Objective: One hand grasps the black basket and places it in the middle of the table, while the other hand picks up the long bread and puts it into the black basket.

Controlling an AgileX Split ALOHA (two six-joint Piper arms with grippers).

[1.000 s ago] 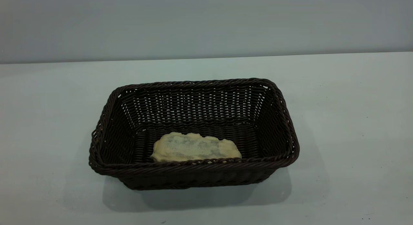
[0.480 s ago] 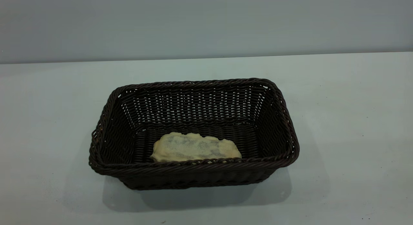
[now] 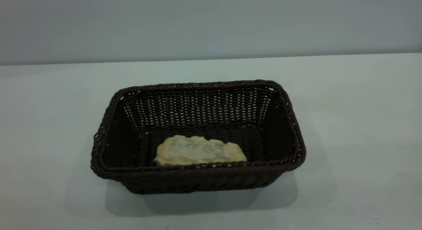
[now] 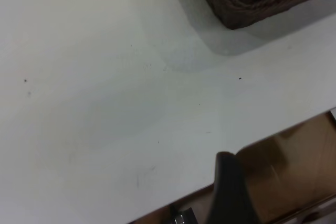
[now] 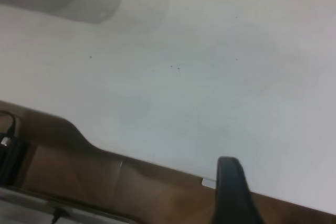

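Nothing has moved: long bread [image 3: 200,151] hugs the black basket's [image 3: 291,115] near wall.

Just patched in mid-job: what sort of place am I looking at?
Probably a bare lab test bench: a plain pale table against a blank grey wall, holding only the black basket with the long bread inside.

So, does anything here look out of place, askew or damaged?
One oddity: the long bread lies in the black basket upside down, its flat pale underside with grey smudges facing up. The basket stands flat on the table, slightly skewed. Nothing looks spilled or broken.
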